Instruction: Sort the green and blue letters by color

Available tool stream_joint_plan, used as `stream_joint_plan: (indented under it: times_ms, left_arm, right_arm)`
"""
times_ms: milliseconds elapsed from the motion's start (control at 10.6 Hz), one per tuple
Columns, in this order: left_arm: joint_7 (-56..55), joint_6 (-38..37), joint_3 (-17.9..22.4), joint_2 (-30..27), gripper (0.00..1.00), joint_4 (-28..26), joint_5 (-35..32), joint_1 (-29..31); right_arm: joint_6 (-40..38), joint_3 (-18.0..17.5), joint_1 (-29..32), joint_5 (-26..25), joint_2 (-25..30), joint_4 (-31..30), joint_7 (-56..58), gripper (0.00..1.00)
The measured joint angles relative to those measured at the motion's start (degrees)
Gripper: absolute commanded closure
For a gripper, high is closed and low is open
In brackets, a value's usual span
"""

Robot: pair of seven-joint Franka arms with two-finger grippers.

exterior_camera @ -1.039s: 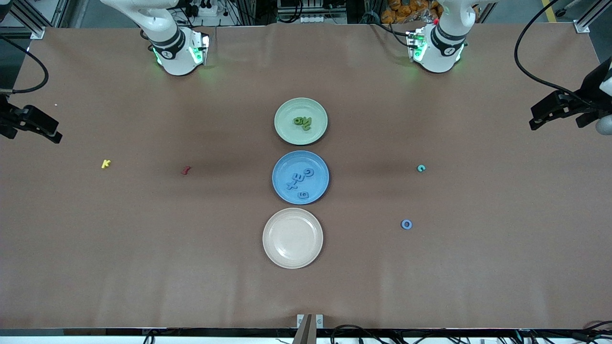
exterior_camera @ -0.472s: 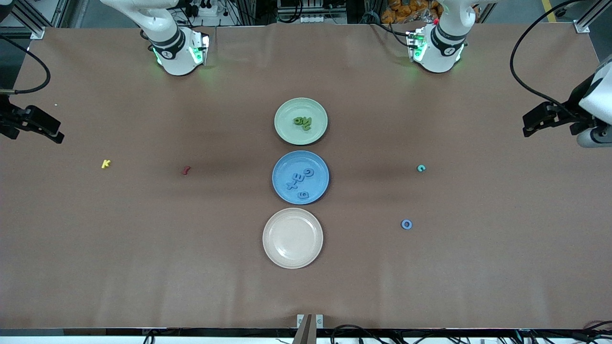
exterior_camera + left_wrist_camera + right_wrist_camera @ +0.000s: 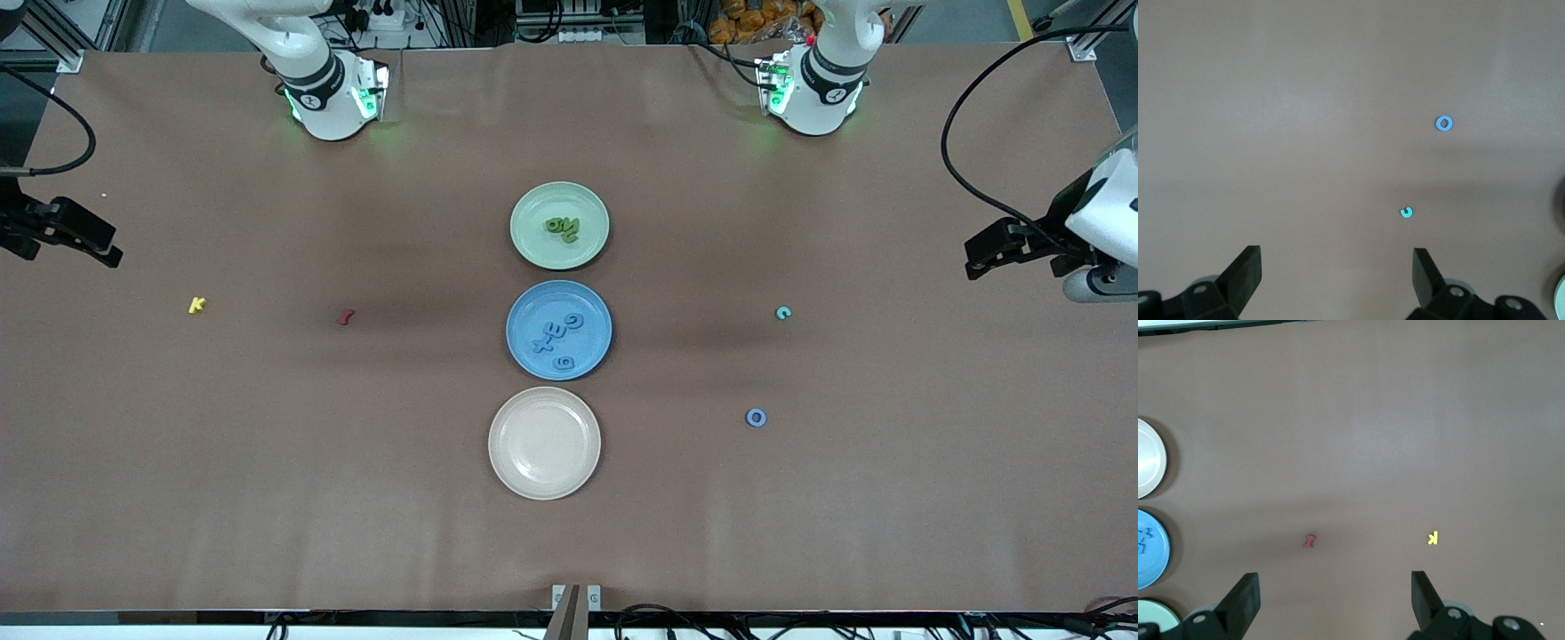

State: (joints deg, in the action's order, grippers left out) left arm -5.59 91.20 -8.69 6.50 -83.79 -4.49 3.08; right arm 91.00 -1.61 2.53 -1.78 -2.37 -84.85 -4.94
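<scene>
My left gripper (image 3: 1337, 267) has drifted lower, jaws wide and empty; I should centre over the blue O (image 3: 756, 417) before descending. Right gripper (image 3: 1335, 590) waits, released.

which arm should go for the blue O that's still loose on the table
Left. The blue O lies toward the left arm's end, and the open left gripper hangs over that end. The right gripper waits at its own end.

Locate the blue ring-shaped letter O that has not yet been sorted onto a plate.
In the front view the blue O lies on the bare table toward the left arm's end, level with the cream plate. The teal C is its nearest neighbour, farther from the camera.
</scene>
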Motion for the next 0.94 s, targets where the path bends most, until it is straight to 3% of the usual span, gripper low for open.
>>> stream_joint_plan:
  times_ms: [567,945]
  left_arm:
    - [-1.3,3.7,0.0,-3.6,0.0,-6.5,0.0,0.1]
    - [-1.3,3.9,-0.3,-5.1,0.0,-7.0,0.0,0.1]
  right_arm:
    - [0.1,0.0,-0.8,0.3,-0.3,0.0,0.0,0.0]
    - [0.8,0.0,-1.0,0.3,-1.1,0.0,0.0,0.0]
